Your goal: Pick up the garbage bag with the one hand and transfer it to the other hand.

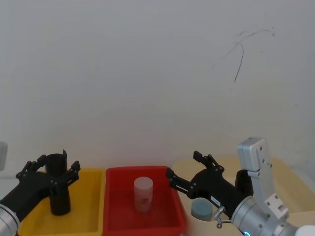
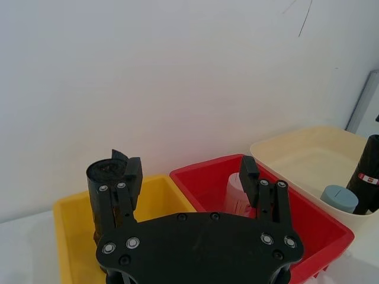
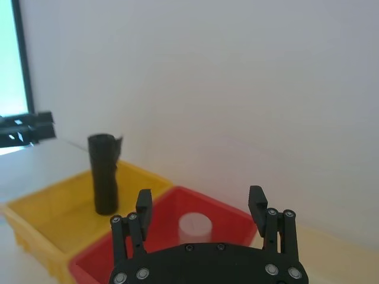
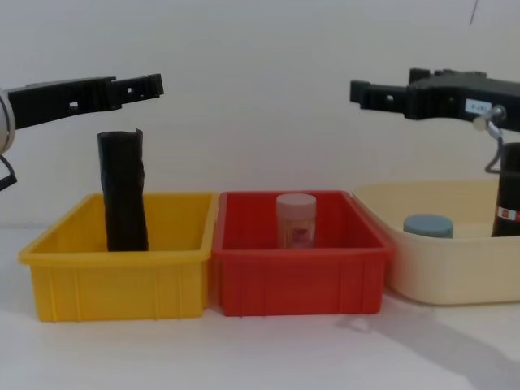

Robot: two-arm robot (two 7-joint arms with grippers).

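Hovering spread and empty, the left tool (image 4: 150,83) and right tool (image 4: 361,91) have grasped nothing; next, I judge, comes reaching the garbage bag (image 2: 367,171) standing in the yellow bin at left.

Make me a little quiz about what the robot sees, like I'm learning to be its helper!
1. True or false: the garbage bag stands in the cream bin.
2. Which bin holds the white jar? A yellow, B red, C cream.
3. Fill in: the left gripper and the right gripper are both ____ (open or shut).

Key: 1 false; 2 B; 3 open.
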